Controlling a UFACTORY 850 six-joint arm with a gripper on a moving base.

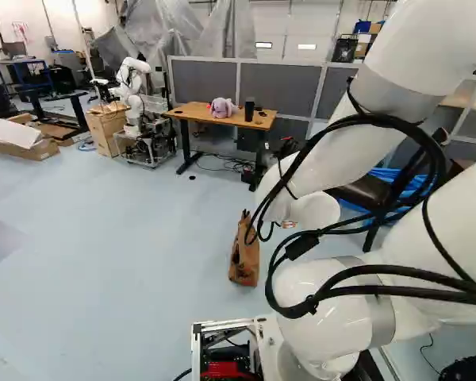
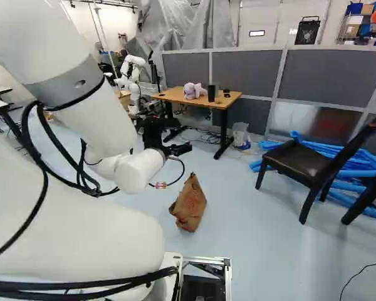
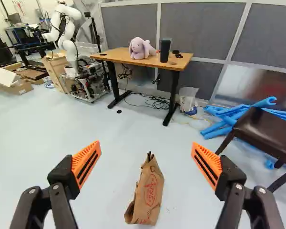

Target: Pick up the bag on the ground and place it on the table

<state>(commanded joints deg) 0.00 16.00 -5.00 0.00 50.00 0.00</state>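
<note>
Right now the brown paper bag is on the pale floor, leaning a little. The gripper has its jaws spread wide with nothing held; in the wrist view the bag shows ahead of them, between their two sides and touching neither. Beyond the bag stands the table, bearing a plush rabbit and a black cup. Right of the bag in the right base view is a dark chair.

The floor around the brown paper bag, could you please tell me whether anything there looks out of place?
The bag looks creased and stands on the floor, an unusual spot. Beyond it, cables lie loosely tangled under the table, and blue tubes are heaped untidily by the chair. I see no spill.
</note>
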